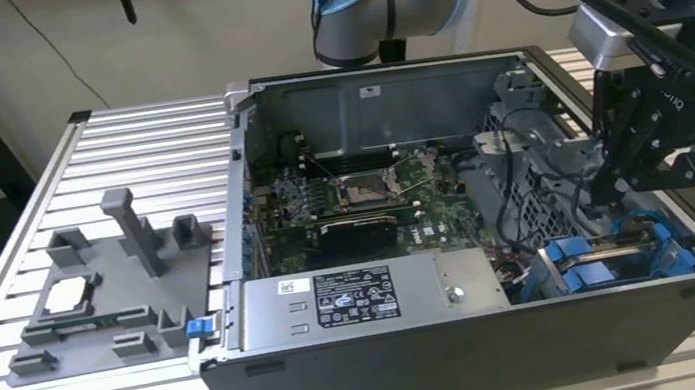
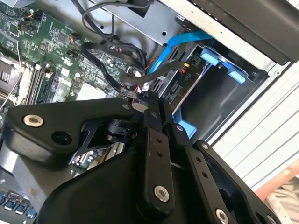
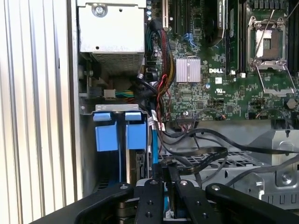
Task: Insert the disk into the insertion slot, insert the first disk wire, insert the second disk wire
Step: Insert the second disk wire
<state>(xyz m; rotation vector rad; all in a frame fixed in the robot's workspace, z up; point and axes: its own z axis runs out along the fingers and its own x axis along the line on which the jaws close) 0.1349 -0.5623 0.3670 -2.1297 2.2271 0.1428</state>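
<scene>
The exterior view shows the gripper (image 1: 615,182) low inside the open computer case (image 1: 475,340), by the grey insertion slot (image 1: 551,208). In the second wrist view its jaws are pressed together on a thin black wire (image 2: 140,79) (the blue wire (image 2: 175,46) runs beside it). The disk's blue tabs (image 3: 117,133) sit just beside the jaws.

The open grey metal computer case (image 1: 475,340) stood on the ribbed aluminium surface (image 1: 112,145). On the exterior view's left of the case sat a grey plastic fixture block (image 1: 106,297); the black robot hand (image 1: 616,188) hung inside the case's right end.
</scene>
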